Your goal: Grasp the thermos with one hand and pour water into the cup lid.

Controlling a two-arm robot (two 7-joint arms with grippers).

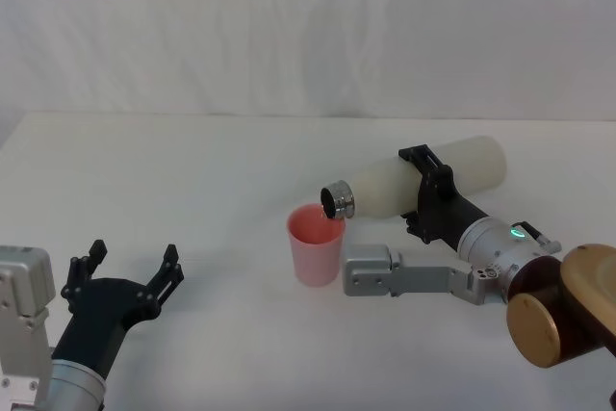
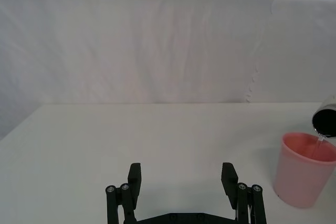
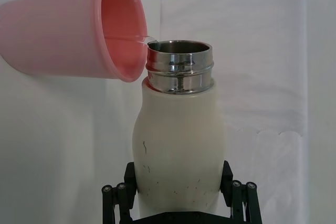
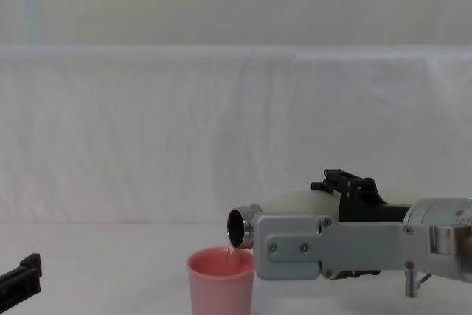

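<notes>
The cream-white thermos (image 1: 423,177) lies almost level in the air, its steel neck (image 1: 339,201) over the rim of the pink cup lid (image 1: 315,245). My right gripper (image 1: 428,197) is shut on the thermos body. A thin stream of water runs from the neck (image 3: 179,66) into the cup lid (image 3: 68,27); the chest view shows the neck (image 4: 241,228) just above the cup lid (image 4: 220,282). The cup lid (image 2: 306,168) stands upright on the white table. My left gripper (image 1: 130,271) rests open at the near left, holding nothing, fingers (image 2: 134,178) spread.
The white table (image 1: 192,170) runs back to a white cloth backdrop (image 1: 308,26). The right arm's grey link (image 1: 385,274) lies low just right of the cup lid.
</notes>
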